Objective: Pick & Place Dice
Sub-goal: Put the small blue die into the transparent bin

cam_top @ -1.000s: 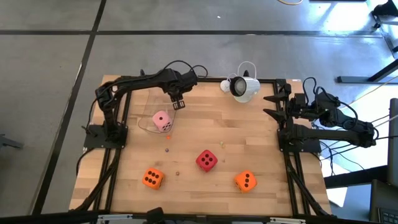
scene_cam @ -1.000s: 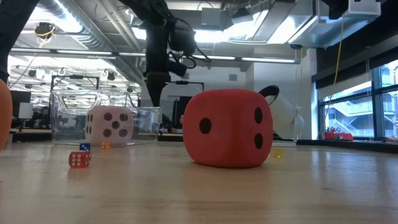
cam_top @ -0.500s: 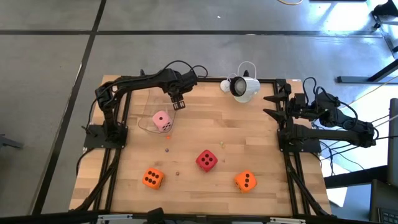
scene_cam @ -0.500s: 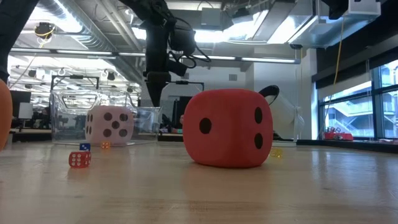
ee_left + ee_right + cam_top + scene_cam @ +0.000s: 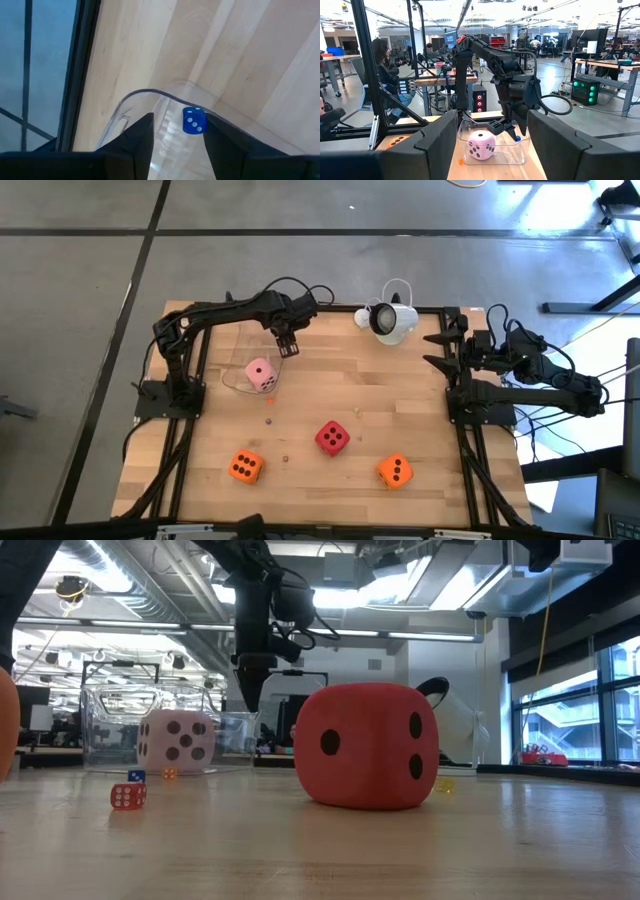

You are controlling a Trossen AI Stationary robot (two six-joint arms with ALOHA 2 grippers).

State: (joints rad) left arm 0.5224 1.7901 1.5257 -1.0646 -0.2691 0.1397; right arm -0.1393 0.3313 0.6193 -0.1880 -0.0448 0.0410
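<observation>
One small blue die sits between the left gripper's parting jaws above the clear box; it could bounce out.

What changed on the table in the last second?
Nothing clearly moved. The left gripper still hovers over the clear box, a small blue die between its parted fingers. The pink die in the box, the red die, the orange dice and the right gripper stayed put.

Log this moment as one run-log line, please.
left hand: over clear container, small blue die between fingers | pink die: in container | right hand: open, parked at right edge
</observation>
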